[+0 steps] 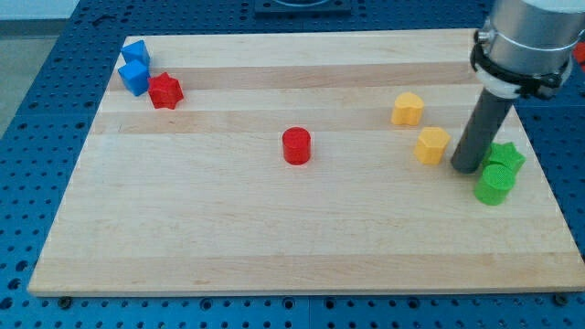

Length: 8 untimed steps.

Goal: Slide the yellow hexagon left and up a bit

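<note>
Currently, in the one camera view, the yellow hexagon [432, 144] lies toward the bench's [274, 247] right edge, with my tip [467, 169] just to its right and slightly lower. No grasping end effector exists, only the rod. I judge a push toward the upper left suits, kept short. The yellow block [408, 108] above it stands close; green blocks [499, 172] crowd behind my tip.

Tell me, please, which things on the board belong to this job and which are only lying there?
Belong to the job:
- yellow hexagon
- my tip, just to the view's right of that hexagon

Only lying there:
- other yellow block
- red cylinder
- red star-like block
- two blue blocks
- two green blocks
</note>
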### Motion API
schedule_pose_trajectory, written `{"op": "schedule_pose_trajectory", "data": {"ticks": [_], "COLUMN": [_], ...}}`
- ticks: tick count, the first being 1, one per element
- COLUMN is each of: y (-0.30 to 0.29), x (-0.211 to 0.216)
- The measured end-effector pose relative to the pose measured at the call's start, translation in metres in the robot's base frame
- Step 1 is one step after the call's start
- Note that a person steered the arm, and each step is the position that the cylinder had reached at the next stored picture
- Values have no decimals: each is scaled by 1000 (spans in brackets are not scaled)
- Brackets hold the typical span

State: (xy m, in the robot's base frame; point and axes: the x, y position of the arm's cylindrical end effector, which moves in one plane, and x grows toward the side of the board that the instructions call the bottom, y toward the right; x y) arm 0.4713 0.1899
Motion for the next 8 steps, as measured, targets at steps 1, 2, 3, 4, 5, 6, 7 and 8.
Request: {"op": "schedule_pose_trajectory", "data": {"ticks": [1, 2, 3, 4, 5, 6, 7, 8], "y": [-40, -76, -97, -61, -10, -1, -6, -10], "x": [0, 0, 2, 9, 12, -2, -25, -23]}}
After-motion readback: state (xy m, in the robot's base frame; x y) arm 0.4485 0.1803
